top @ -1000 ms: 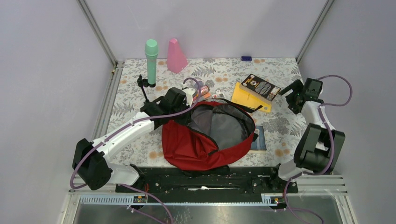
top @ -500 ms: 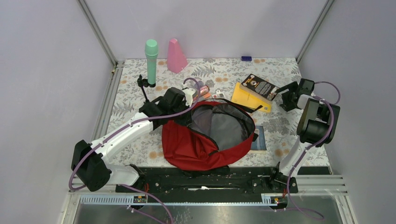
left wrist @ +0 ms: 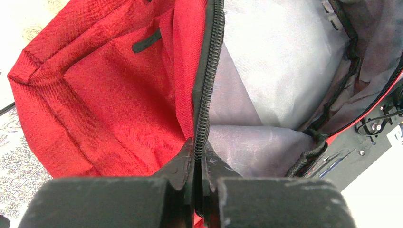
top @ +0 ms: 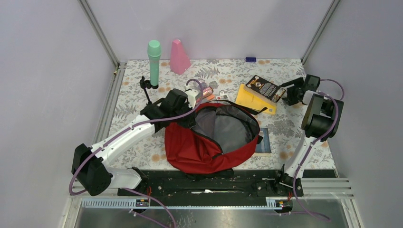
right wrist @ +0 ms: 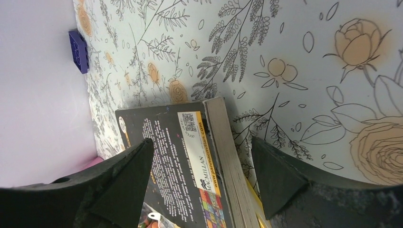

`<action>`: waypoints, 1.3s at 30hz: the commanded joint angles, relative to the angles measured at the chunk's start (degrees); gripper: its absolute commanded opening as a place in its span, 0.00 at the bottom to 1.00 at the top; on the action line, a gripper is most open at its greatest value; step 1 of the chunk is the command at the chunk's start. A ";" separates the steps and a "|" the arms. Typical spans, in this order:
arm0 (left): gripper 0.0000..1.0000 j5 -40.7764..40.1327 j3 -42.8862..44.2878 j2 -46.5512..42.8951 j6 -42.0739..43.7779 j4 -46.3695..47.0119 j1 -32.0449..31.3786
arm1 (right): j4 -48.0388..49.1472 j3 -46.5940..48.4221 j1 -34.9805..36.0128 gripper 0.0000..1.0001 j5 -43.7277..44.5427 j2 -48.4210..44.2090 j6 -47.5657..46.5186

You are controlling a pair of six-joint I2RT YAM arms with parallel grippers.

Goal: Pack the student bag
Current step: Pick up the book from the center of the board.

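Evidently early in the packing. The student bag (top: 195,147) lies at the near middle of the table (top: 280,128) with its mouth unzipped and turned upward. Its gray lining (left wrist: 280,71) shows bare, and nothing packed can be seen inside.

The left gripper (left wrist: 199,164) is pinched together on the zipper edge (left wrist: 211,57) at the bag's far left rim, holding the mouth open. The right gripper (right wrist: 202,142), off to the bag's far right, has its jaws apart on either side of a dark book (right wrist: 176,166). A gap shows beside each finger, so the book is not yet gripped. This book rests on a yellow book (top: 252,100), and both lie just beyond the bag's far right rim.

Done: the bag is open and held. Left, as judged: grasp each item, carry it into the mouth, and presumably zip the bag shut.

Other things:
- A flat book (top: 264,141) sits just right of the bag, partly under it.
- Small items (top: 209,92) lie just behind the bag, too small to identify.
- A green microphone (top: 154,59) and a pink cone (top: 179,57) stand well behind the bag, to its left.
- A blue block (top: 250,59) lies well behind the bag, at the wall.

In the way: a black strap (top: 233,103) runs along the bag's far rim, between the books and the mouth. The soft rim may also sag.
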 commanded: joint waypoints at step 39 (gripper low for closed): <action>0.00 -0.42 1.00 -2.39 1.13 0.15 0.62 | 2.95 -4.22 1.51 0.00 -6.06 -11.18 -4.92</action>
